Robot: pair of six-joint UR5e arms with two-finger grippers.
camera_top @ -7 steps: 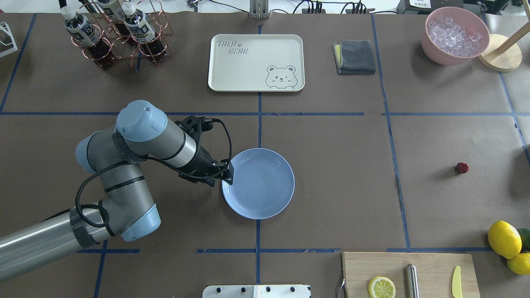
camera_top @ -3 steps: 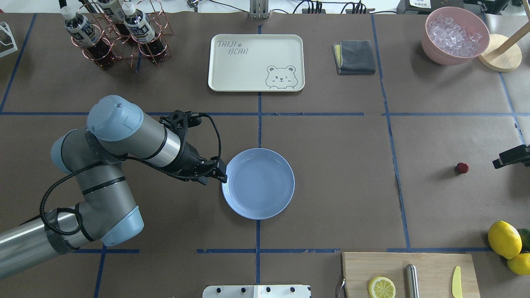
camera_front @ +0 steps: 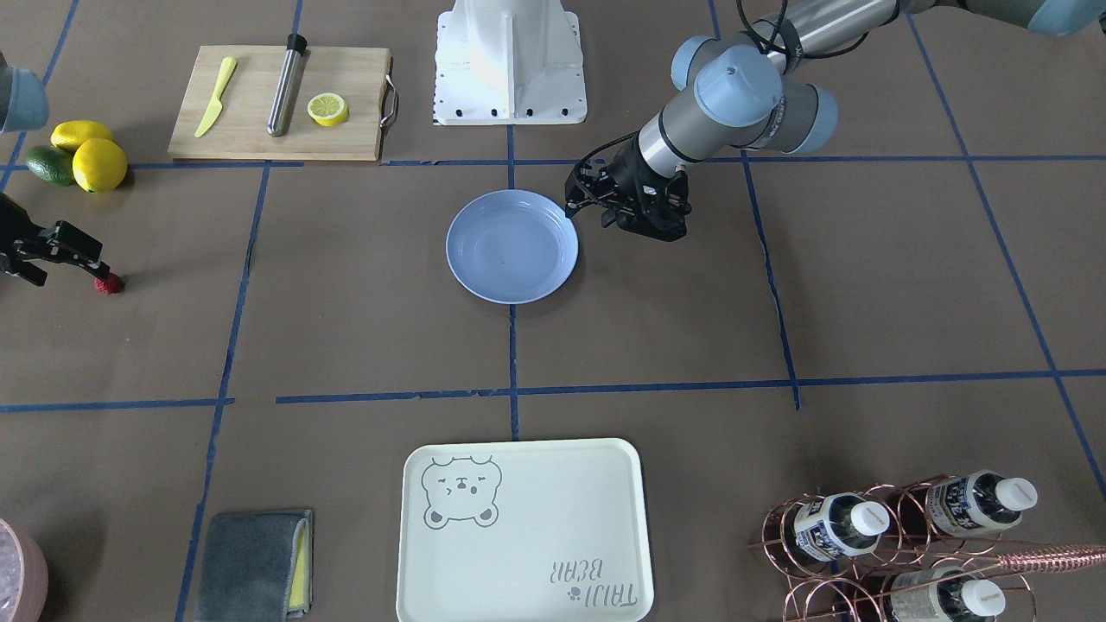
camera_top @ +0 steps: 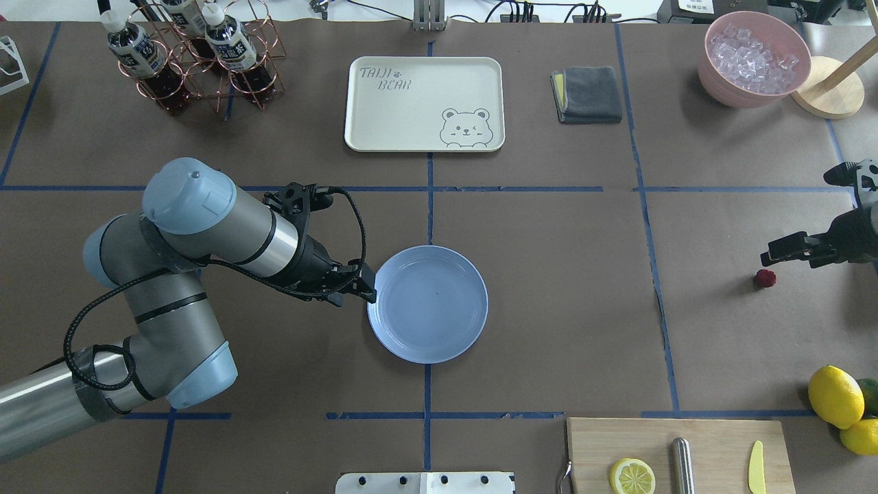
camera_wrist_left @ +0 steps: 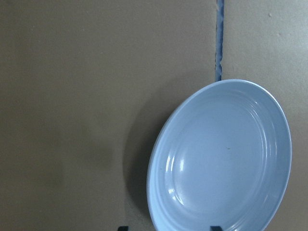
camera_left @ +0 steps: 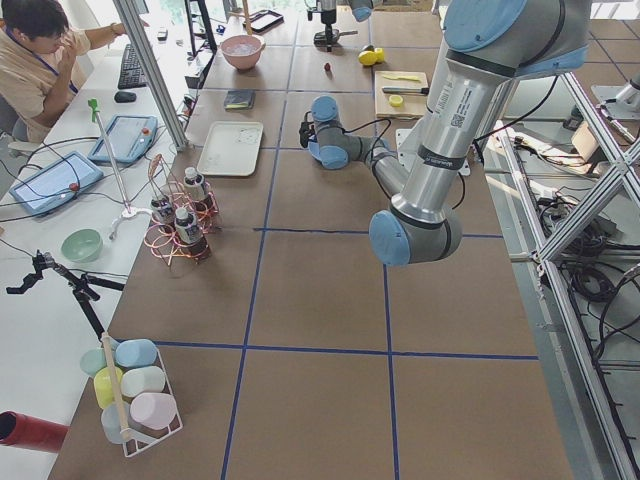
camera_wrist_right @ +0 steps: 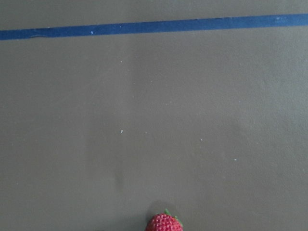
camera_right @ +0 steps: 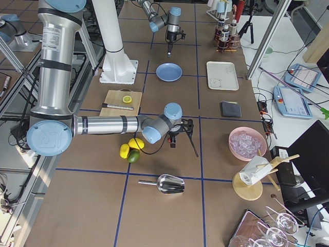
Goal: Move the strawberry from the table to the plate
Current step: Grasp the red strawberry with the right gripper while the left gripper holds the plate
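Arriving just now beside the strawberry, our right gripper looks set to pick it, jaws wide open; our left gripper, well apart, gapes empty.

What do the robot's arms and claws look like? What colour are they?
The left arm and right arm are silver-grey tubes with rounded pale-blue caps at the joints. The left claw and right claw are black. A black cable loops along the left arm's wrist, and a white label with black print wraps one tube of the right arm.
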